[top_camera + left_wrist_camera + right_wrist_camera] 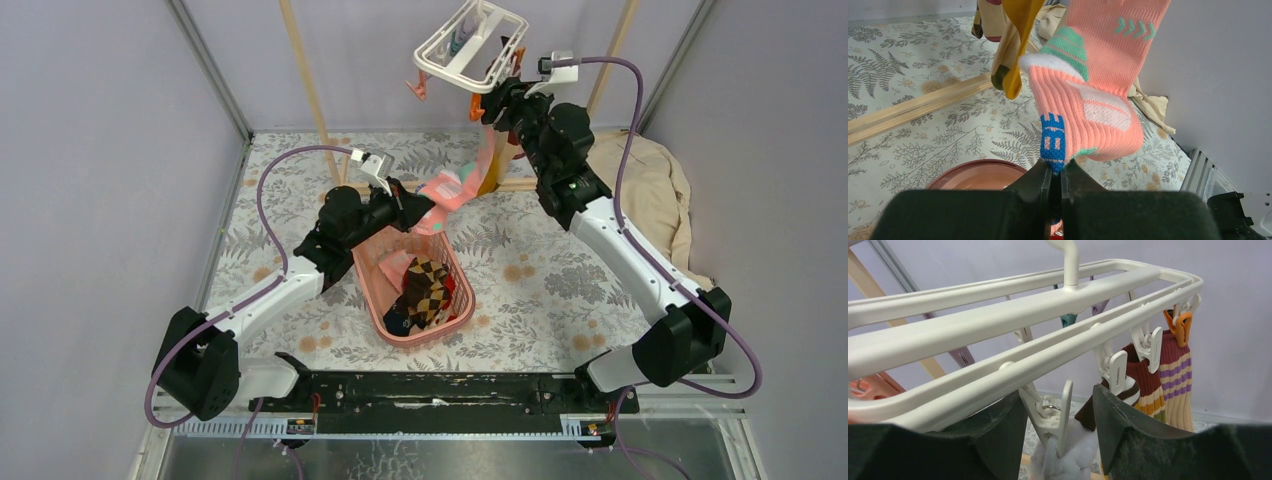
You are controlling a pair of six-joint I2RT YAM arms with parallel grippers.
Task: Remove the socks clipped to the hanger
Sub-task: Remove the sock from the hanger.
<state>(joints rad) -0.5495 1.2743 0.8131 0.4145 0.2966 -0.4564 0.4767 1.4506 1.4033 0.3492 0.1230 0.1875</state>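
The white hanger [470, 45] hangs at the back, with socks clipped under it. A pink-teal sock [455, 190] stretches down from it to my left gripper [415, 212]. That gripper [1055, 170] is shut on the blue-marked edge of the pink sock [1088, 100]. My right gripper [497, 100] is up at the hanger's frame [998, 315]. It [1060, 410] stands open around a white clip [1058, 415] that pinches the sock's white cuff [1068, 455]. A maroon striped sock [1143, 380] and a beige purple-striped sock [1175, 385] hang beside it, the latter from an orange clip [1180, 325].
A pink basket [375, 270] under the left gripper holds an argyle sock [428, 285] and others. A mustard sock [1018, 50] hangs near the pink one. A beige cloth [655, 190] lies at the right wall. Wooden rack posts [310, 90] stand behind, with a base bar [913, 107].
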